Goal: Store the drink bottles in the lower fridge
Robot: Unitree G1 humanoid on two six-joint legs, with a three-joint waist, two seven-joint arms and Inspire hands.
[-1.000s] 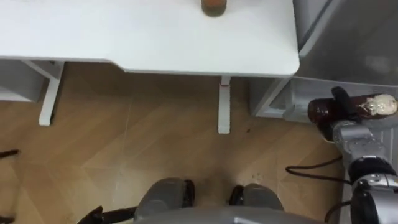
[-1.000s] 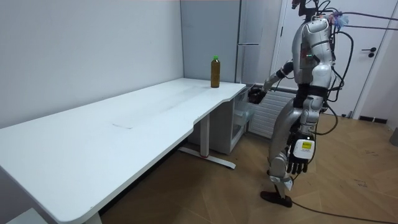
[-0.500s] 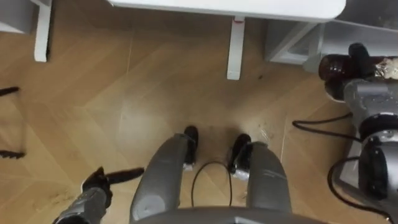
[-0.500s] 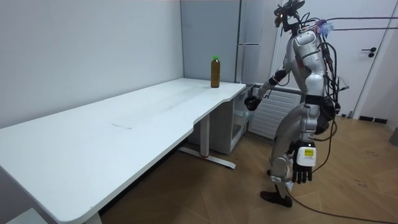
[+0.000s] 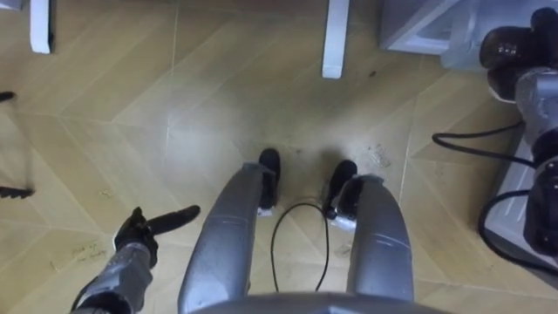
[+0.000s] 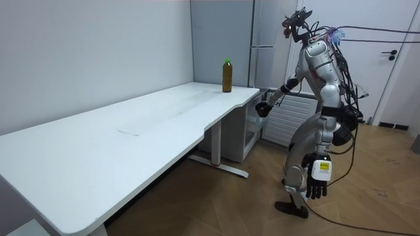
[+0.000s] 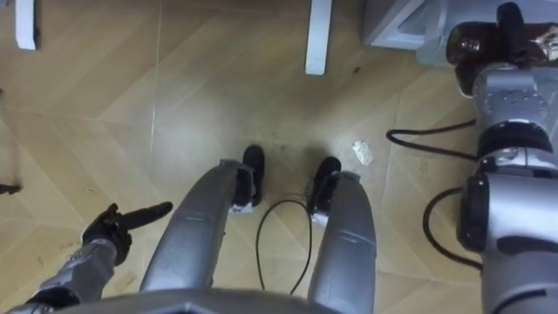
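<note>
Drinks: I count two bottles.
Dark bottle (image 7: 464, 44): one, clamped in my right hand (image 7: 507, 30). I hold it out ahead of me on my right, off the end of the desk (image 6: 131, 124) and towards the fridge (image 6: 266, 39).
Green-capped bottle (image 6: 227, 75): one, amber inside. It stands upright on the far end of the desk top, near the fridge and well apart from both my hands.
Right hand: one, its dark fingers curled round the dark bottle.
Left hand (image 5: 138, 237): one, hanging low beside my left leg. Its fingers are straight and loose and it carries nothing.
Desk: one, long and white. One of its white legs (image 5: 335, 39) stands on the floor (image 5: 174, 131) ahead of my feet.
Fridge: one, tall and grey, just behind the desk's end.
Me: I stand on the wooden floor at the desk's end, facing the fridge.
</note>
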